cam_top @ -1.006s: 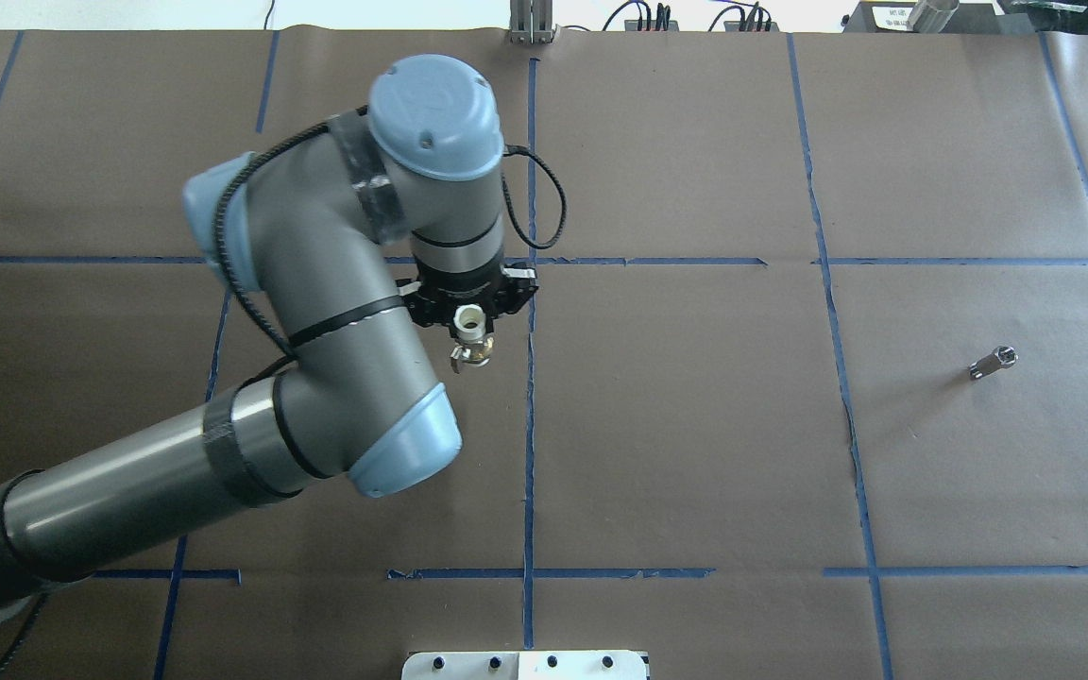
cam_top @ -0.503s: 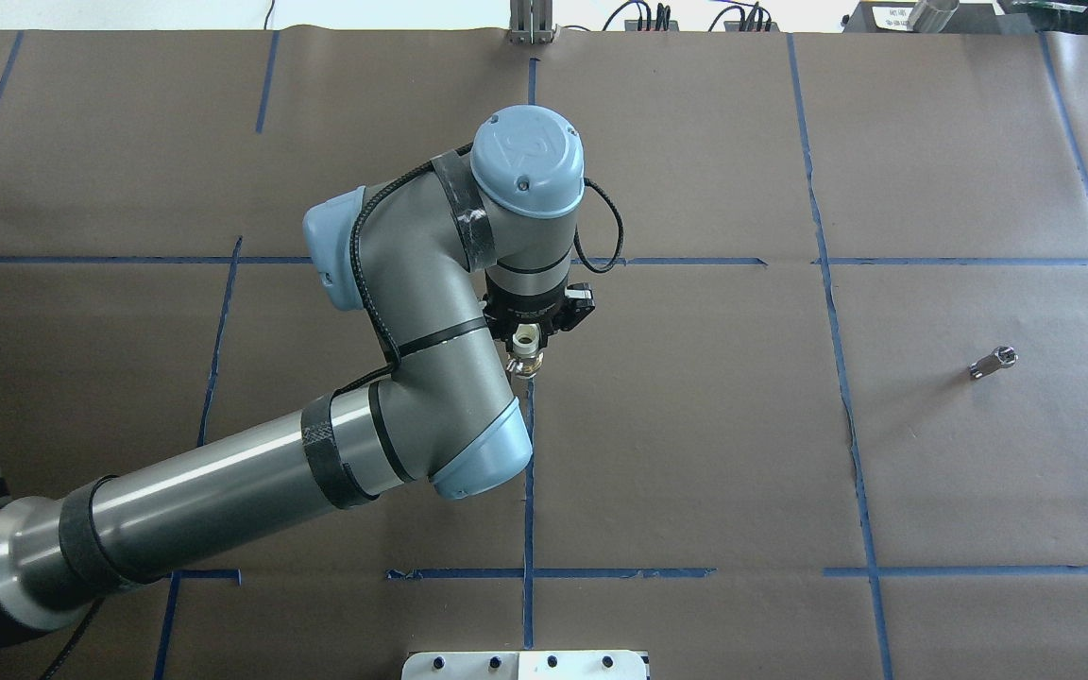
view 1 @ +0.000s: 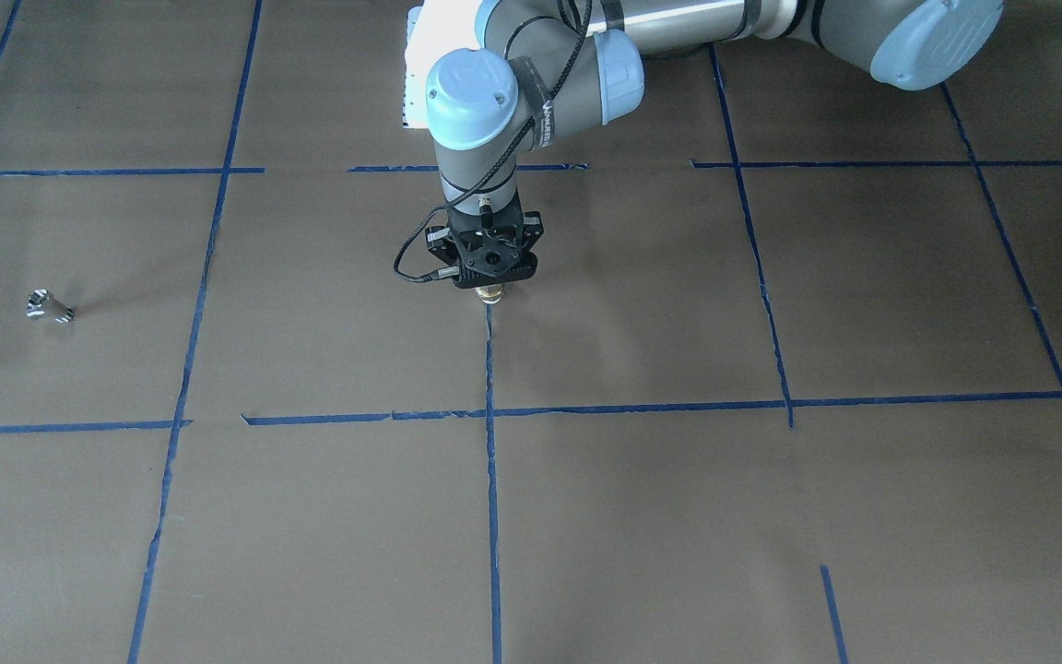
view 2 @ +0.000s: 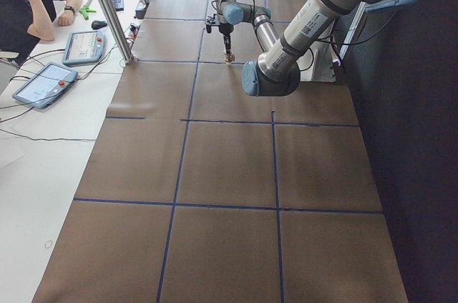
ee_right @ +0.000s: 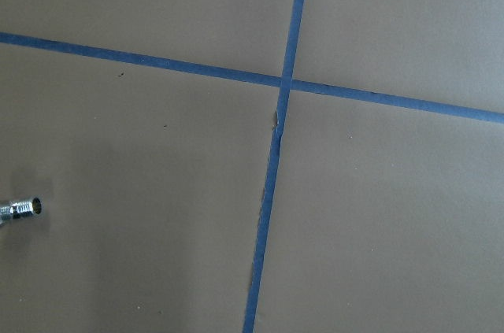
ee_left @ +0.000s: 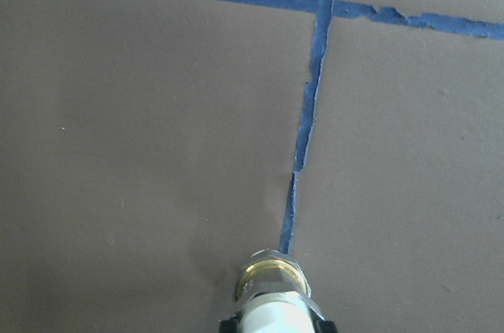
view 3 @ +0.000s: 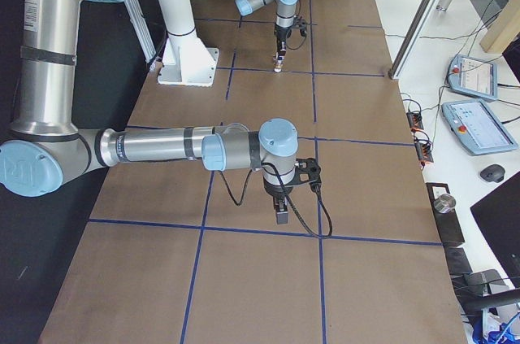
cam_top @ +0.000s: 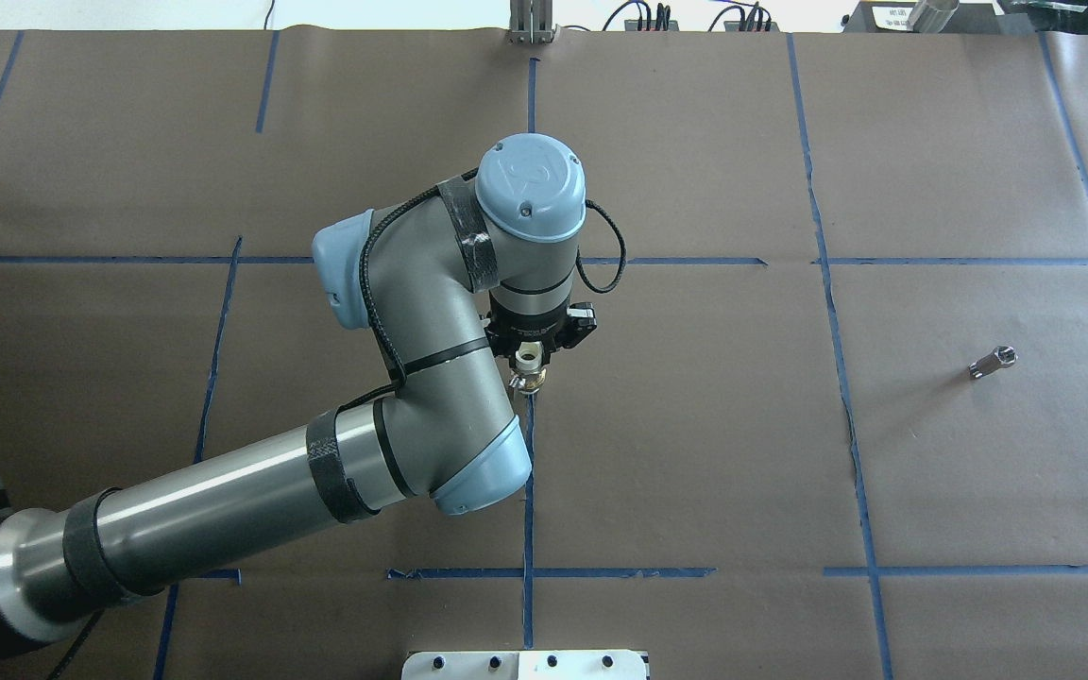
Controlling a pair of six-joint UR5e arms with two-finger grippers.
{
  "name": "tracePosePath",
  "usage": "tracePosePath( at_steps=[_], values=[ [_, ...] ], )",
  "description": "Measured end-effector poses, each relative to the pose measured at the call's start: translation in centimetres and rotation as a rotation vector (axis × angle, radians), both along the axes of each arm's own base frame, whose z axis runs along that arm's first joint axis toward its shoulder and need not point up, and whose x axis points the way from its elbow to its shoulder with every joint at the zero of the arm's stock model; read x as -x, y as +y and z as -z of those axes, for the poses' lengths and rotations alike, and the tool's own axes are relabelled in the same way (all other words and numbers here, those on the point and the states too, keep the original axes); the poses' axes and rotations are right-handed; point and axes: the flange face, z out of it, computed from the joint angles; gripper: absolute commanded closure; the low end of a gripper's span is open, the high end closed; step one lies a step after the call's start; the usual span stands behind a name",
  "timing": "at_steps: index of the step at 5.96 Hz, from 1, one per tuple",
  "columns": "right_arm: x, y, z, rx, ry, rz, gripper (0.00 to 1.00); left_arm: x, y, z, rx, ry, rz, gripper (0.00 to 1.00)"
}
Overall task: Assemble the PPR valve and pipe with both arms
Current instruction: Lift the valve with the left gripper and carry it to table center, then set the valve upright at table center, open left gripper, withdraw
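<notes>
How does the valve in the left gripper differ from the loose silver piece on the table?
The valve is white plastic with a brass end; the silver piece is all bright metal. The valve hangs upright, brass end down, held in the left gripper; the silver piece lies on its side on the table, free. Both are short tubular parts.

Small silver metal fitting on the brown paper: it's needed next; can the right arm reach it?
Probably yes: the silver metal fitting lies alone on the brown paper, and the left gripper, holding the white-and-brass valve, is well away.
</notes>
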Motion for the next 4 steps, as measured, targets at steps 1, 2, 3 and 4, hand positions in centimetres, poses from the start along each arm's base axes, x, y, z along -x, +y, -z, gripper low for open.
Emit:
tracePosePath(
  at_steps=[1,2,3,4],
  values=[
    [0.02,0.01,-0.12,0.003,-0.002,0.0,0.0,-0.11,0.08,-0.02,-0.001,0.004,-0.001,0.92],
    [0.02,0.01,-0.18,0.004,-0.002,0.0,0.0,-0.16,0.1,-0.22,-0.001,0.004,-0.001,0.78],
    [0.03,0.01,-0.21,0.005,-0.003,0.0,0.0,-0.19,0.1,-0.43,0.0,0.002,-0.001,0.41],
    [0.03,0.01,-0.22,0.005,-0.003,0.0,0.0,-0.2,0.1,-0.53,0.001,0.002,-0.001,0.05]
  ],
)
